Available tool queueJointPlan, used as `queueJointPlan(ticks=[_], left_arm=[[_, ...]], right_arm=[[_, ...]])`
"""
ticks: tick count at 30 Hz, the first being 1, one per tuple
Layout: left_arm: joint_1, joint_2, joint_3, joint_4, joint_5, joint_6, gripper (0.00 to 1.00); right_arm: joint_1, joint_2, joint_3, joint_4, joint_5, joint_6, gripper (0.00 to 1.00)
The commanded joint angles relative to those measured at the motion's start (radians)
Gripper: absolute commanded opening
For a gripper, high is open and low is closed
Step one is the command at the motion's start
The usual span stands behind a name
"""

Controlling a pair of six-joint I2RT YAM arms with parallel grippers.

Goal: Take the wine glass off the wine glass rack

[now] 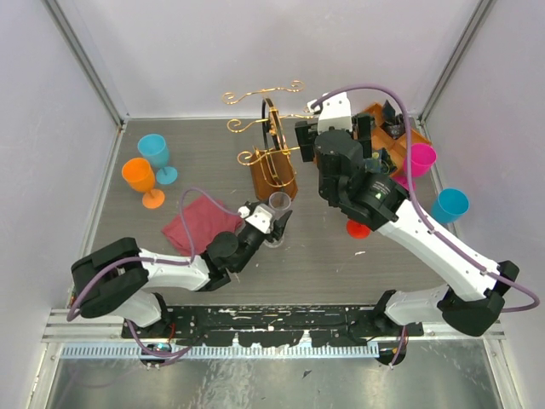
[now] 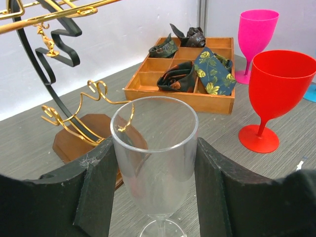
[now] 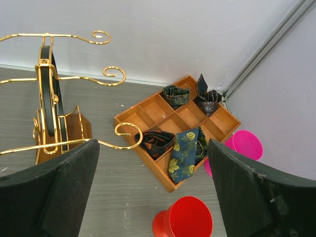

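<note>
Clear wine glass off the rack, clamped in the left end effector; right end effector released.

Top view: the left end effector (image 1: 271, 220) grasps the clear wine glass (image 1: 278, 203) by its bowl near the middle of the tabletop (image 1: 324, 264), just in front of the wine glass rack (image 1: 274, 170) with its curly gold wire arms, dark hoop and brown wooden base. The right end effector (image 1: 334, 132) hangs spread wide near the far edge, between the rack and a compartmented wooden tray (image 1: 417, 136). Left wrist view: both black pads (image 2: 98, 187) touch the glass bowl, and a red goblet (image 2: 276, 89) stands to the right. Right wrist view: the fingers (image 3: 64, 187) gape above rack, tray, red goblet and pink goblet (image 3: 244, 144).
</note>
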State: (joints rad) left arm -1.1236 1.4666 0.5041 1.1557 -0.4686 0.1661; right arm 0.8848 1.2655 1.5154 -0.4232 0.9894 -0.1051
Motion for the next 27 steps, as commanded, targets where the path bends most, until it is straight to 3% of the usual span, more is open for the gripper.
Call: queueJointPlan(ticks=[1,16,18,19,23,27], left_arm=[[-0.008,0.021,-0.025,0.194,-0.057,-0.014,0.56],[-0.039,0.109,-0.034,0.246,-0.097,-0.028,0.78],[-0.049,0.107,-0.038,0.258,-0.113,-0.012,0.85],[-0.056,0.101,-0.042,0.268,-0.129,0.0,0.91],[-0.087,0.04,-0.05,0.263,-0.178,0.06,0.98],[-0.098,-0.071,-0.058,0.151,-0.201,0.058,0.98]], right_arm=[[-0.015,0.007,0.045,0.014,-0.023,0.025,0.95],[-0.045,0.013,0.026,-0.01,-0.048,0.049,0.95],[-0.047,0.009,0.021,-0.012,-0.048,0.054,0.95],[-0.048,0.007,0.02,-0.013,-0.046,0.055,0.94],[-0.054,-0.006,0.019,-0.014,-0.045,0.063,0.94],[-0.058,-0.018,0.018,-0.016,-0.052,0.079,0.94]])
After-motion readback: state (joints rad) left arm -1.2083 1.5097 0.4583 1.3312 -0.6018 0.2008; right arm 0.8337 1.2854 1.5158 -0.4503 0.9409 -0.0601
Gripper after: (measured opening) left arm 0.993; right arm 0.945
